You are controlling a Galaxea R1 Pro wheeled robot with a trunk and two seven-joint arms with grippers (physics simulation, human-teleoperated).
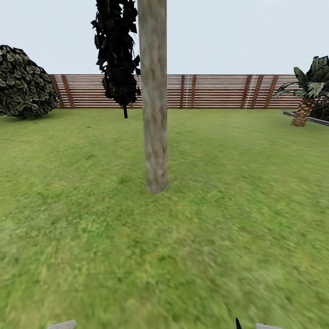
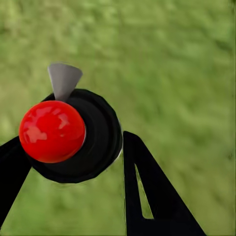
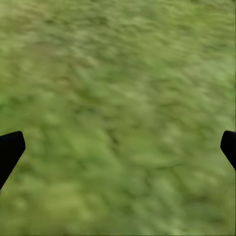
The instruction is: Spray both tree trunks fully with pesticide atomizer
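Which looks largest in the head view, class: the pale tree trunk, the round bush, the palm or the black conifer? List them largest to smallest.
1. Tree trunk, though it stands nearest the camera.
2. Black conifer and round bush: too alike in apparent size to rank.
3. Palm, cut off by the picture's edge.

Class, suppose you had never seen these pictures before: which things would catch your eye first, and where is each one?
First, the pale mottled tree trunk rising from the lawn at the centre of the head view, with a black conifer behind it before the slatted fence. Then, in the left wrist view, the pesticide atomizer with its glossy red ball, held between the left gripper fingers above grass.
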